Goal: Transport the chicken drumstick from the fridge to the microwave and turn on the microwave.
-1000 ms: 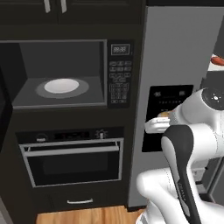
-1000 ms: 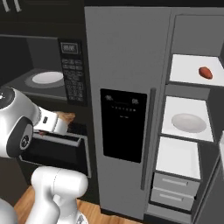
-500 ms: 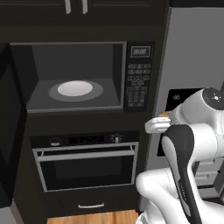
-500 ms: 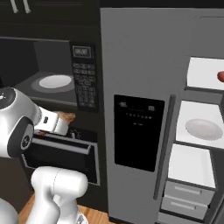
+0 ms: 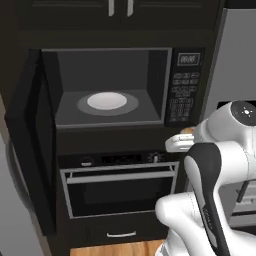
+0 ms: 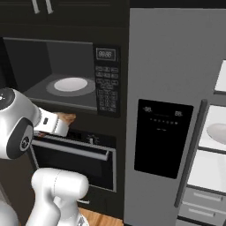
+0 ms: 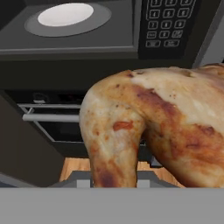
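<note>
Gripper [image 6: 66, 118] pinching the chicken drumstick [image 7: 153, 131], out of the fridge [image 6: 176, 110] — open microwave [image 5: 107, 90] just ahead and above — placing, starting left.

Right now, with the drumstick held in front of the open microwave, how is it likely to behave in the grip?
The chicken drumstick looks lumpy and rounded, so it may pivot in the end effector. Its glossy browned skin suggests some slipperiness. Set on the microwave turntable, its uneven shape would probably settle, not roll far.
</note>
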You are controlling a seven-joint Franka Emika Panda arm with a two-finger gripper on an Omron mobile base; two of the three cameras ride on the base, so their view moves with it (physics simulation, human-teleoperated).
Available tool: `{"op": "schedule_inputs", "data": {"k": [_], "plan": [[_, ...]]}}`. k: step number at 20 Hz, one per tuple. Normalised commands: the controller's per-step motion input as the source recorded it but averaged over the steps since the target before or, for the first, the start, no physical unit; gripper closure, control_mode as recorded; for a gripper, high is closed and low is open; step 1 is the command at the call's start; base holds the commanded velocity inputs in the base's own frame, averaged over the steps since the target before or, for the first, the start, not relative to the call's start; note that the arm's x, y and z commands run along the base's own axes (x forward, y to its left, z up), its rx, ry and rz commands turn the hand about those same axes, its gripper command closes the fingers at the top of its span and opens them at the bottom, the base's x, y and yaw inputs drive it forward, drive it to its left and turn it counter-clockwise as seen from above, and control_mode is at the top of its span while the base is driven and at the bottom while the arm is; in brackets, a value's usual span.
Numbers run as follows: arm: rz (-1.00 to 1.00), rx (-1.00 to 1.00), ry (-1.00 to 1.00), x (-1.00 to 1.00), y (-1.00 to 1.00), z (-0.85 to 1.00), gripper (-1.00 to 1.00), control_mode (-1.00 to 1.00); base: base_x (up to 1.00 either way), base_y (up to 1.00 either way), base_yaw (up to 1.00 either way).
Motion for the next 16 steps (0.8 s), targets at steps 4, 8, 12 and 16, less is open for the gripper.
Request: {"op": "schedule_inputs", "data": {"k": [4, 8, 12, 16], "plan": [[0.00, 0.00, 0.00, 0.00, 0.00, 0.00, 1.00, 1.00, 0.36, 0.37, 0.00], [0.00, 0.00, 0.00, 0.00, 0.00, 0.00, 1.00, 1.00, 0.31, 0.36, 0.00], [0.00, 0.00, 0.00, 0.00, 0.00, 0.00, 1.00, 1.00, 0.21, 0.32, 0.00], [0.00, 0.00, 0.00, 0.00, 0.00, 0.00, 1.00, 1.00, 0.14, 0.25, 0.01]]}}
